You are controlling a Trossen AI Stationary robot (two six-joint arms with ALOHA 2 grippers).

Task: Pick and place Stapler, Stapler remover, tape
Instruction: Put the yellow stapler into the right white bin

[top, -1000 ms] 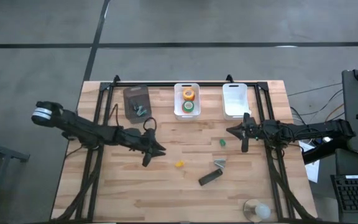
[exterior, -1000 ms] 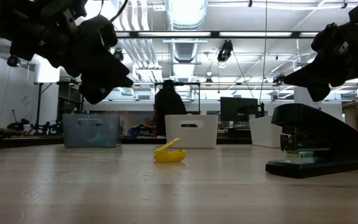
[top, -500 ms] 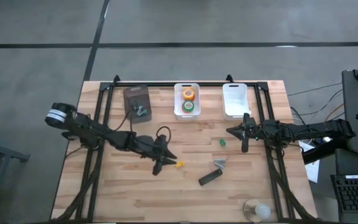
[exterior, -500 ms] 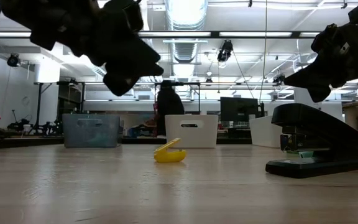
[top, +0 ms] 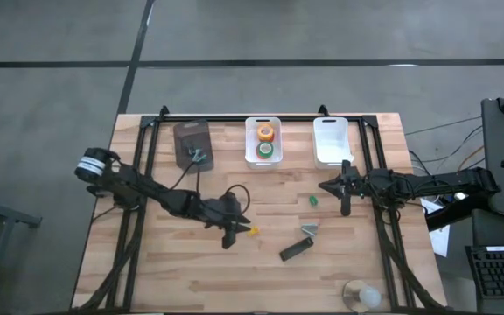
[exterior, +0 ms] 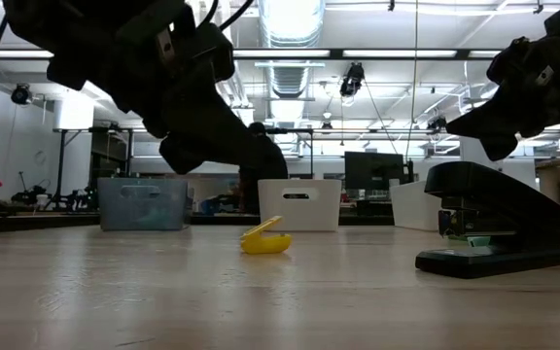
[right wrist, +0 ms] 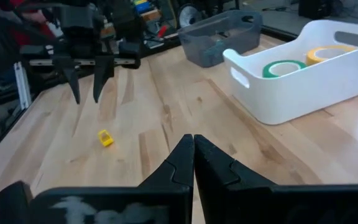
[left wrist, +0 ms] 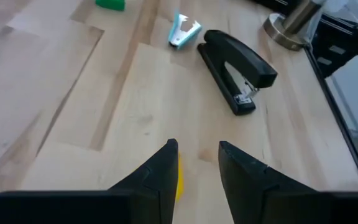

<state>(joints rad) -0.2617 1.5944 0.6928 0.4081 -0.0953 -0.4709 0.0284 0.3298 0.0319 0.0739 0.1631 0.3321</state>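
Observation:
The black stapler point(top: 296, 250) lies on the table right of centre, and shows in the left wrist view point(left wrist: 235, 68) and the low view point(exterior: 494, 219). A silvery stapler remover point(top: 309, 230) lies beside it. Orange and green tape rolls point(top: 264, 140) sit in the middle white bin point(top: 248, 149). My left gripper point(top: 234, 233) is open and hovers just left of a small yellow piece point(top: 252, 231); its fingers point(left wrist: 166, 168) stand over bare wood. My right gripper point(top: 344, 197) is shut and waits above the table's right side, near a green bit point(top: 313, 200).
A grey bin point(top: 191, 140) with silvery pieces stands at the far left. A second white bin point(top: 331, 140) stands at the far right. A metal post on a round base point(top: 361, 296) sits at the near right edge. Black frame rails run along both sides of the table.
My left gripper has moved toward the table's right and near edges and come down, ending close above the yellow piece. The stapler, the remover and the yellow piece have stayed where they were.

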